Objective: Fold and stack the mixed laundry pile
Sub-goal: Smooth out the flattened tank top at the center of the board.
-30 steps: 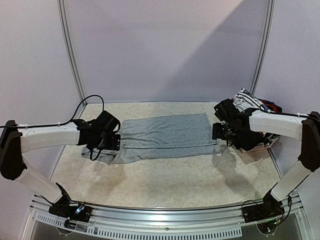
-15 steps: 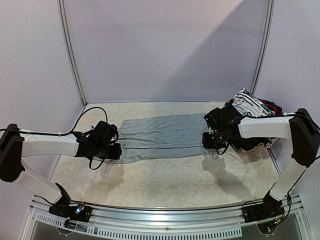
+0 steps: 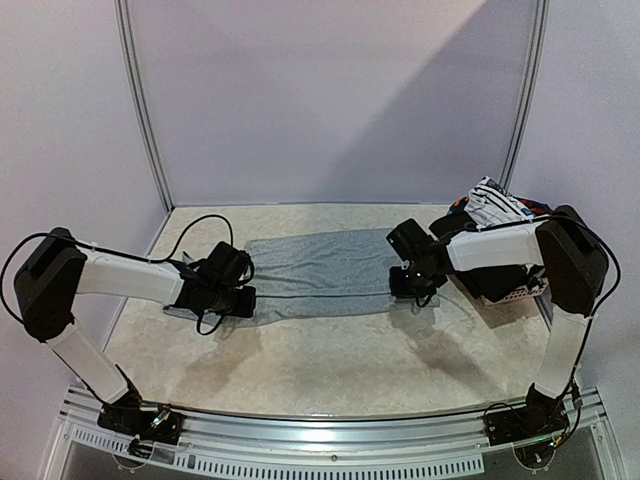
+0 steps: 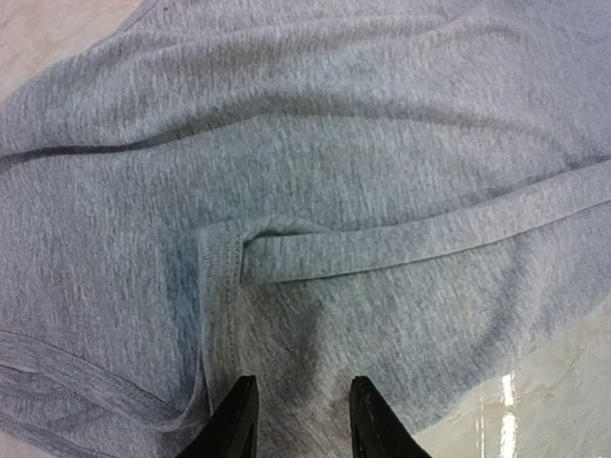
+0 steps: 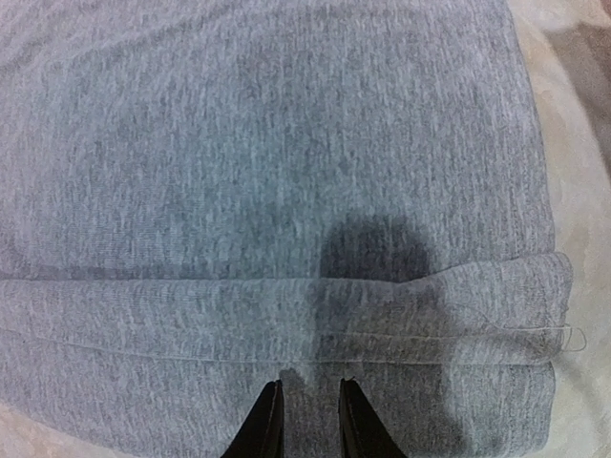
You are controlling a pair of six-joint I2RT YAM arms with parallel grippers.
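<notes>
At bottom centre of the L wrist view, L gripper [image 4: 304,389] stands narrow. Both black fingers [image 4: 241,425] are set down on the light grey trousers [image 4: 315,172] w/ cloth showing btwn the tips; can't tell if it's actually pinched. Just above the tips a hemmed edge runs off to the right, and a stitched hem curls at lower left. Bare table [image 4: 563,410] shows in the lower right corner. R gripper [image 5: 308,385], bottom centre of the R wrist view, is even narrower, tips on the cloth just below a folded band near the trousers' right end; grip can't be told either. From the top cam the trousers lie flat across mid-frame, L gripper at their lower-left end, R gripper at the right end. Rest of the laundry pile [image 3: 500,208], white striped piece on top, sits heaped in the pink basket [image 3: 522,288] at the right edge.
</notes>
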